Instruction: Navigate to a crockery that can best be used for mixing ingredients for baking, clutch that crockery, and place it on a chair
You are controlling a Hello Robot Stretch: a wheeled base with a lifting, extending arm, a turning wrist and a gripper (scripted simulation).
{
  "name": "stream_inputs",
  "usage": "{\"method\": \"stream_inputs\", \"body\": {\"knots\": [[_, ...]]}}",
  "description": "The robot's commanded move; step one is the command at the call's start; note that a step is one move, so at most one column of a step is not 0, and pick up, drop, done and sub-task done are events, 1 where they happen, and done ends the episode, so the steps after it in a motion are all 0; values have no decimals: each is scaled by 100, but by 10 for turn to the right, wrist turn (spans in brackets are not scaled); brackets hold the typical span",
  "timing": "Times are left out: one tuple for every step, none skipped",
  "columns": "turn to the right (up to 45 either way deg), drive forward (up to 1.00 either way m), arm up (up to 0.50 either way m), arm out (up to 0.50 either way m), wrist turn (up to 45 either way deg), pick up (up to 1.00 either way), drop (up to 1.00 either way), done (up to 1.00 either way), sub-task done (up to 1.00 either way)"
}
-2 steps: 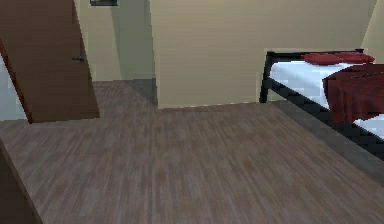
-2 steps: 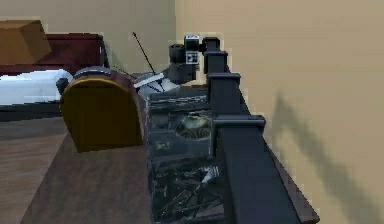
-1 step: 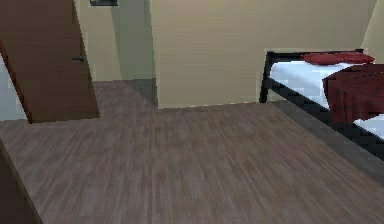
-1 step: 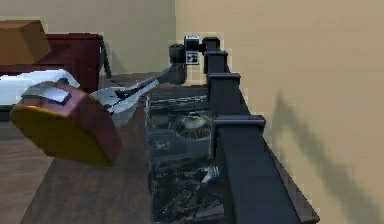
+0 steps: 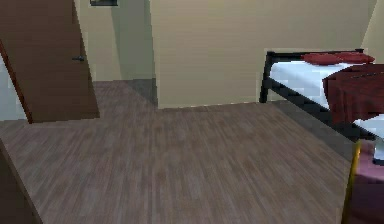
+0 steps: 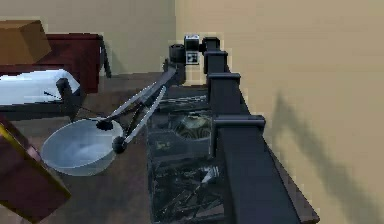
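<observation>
Arm side view shows a round, glossy, pale grey bowl [image 6: 78, 150].

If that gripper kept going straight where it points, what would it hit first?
The grey bowl, right at the far end of the gripper. Beyond it, probably the brown wooden furniture at the picture's lower left, though depth is unclear.

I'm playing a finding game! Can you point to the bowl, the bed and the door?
bowl [image 6: 75, 150], arm side view, on its smooth inside.
bed [image 5: 297, 76], forward view, on the white mattress top.
door [image 5: 45, 58], forward view, on the middle of its brown panel.
</observation>
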Motion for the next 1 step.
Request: {"method": "stream_inputs", "body": {"knots": [[0, 0, 0, -40, 0, 0, 0, 0, 0]]}}
